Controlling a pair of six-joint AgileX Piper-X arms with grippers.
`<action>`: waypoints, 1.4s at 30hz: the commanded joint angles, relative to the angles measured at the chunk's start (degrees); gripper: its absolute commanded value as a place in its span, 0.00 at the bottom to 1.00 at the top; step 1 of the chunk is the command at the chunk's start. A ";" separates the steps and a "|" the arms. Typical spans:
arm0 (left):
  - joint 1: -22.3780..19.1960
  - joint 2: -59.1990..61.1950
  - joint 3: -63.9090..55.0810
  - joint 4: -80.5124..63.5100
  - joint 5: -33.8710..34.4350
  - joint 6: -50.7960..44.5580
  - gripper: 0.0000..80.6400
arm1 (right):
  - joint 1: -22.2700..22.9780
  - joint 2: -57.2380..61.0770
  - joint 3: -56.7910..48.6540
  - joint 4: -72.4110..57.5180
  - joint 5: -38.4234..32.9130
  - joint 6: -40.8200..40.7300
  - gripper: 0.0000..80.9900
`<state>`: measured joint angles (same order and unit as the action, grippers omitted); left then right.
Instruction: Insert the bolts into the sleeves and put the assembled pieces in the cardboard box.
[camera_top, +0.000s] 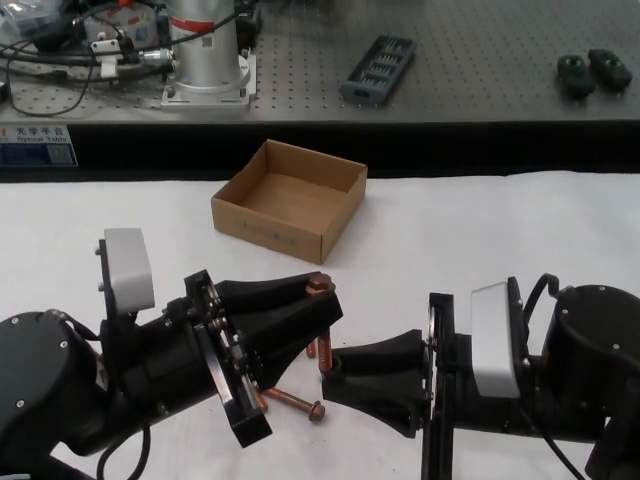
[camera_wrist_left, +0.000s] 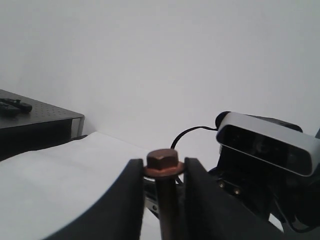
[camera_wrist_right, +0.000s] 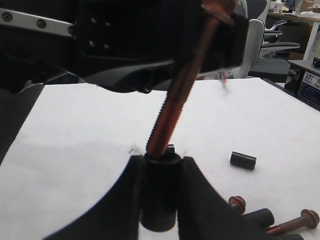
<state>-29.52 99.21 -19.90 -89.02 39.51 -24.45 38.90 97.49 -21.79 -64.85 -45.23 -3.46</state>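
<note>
My left gripper (camera_top: 322, 300) is shut on a copper bolt (camera_wrist_left: 162, 172), held just under its hex head with the shank pointing down. My right gripper (camera_wrist_right: 161, 165) is shut on a black sleeve (camera_wrist_right: 161, 192), held upright right below the bolt. The bolt's threaded tip (camera_wrist_right: 156, 148) meets the sleeve's mouth, and the bolt (camera_wrist_right: 185, 80) leans at a slant. In the high view both grippers meet at the front middle of the bench, near the bolt (camera_top: 312, 345) and sleeve (camera_top: 333, 364). The open cardboard box (camera_top: 290, 198) stands behind them with nothing seen inside.
Loose parts lie on the white cloth: another copper bolt (camera_top: 292, 402) under the left gripper, a small black sleeve (camera_wrist_right: 243, 160), a bolt head (camera_wrist_right: 237, 203), another sleeve (camera_wrist_right: 260, 217) and a bolt (camera_wrist_right: 294, 222). A perforated bench with gear (camera_top: 380, 68) runs along the back.
</note>
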 joint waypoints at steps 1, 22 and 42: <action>0.18 -1.07 -0.08 0.02 1.68 1.02 0.01 | -0.09 -0.41 -0.44 -1.53 -0.57 -0.01 0.07; 0.18 -14.34 3.62 0.02 -0.78 1.26 0.01 | -0.09 -0.41 -0.44 -1.49 -2.74 -0.14 0.07; -2.47 -14.21 3.96 0.02 -2.85 2.16 0.01 | 1.09 -0.41 -0.70 -8.87 -7.40 4.37 0.07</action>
<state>-30.72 85.51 -15.94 -88.07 37.22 -24.01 39.43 97.49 -21.79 -72.42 -51.17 0.82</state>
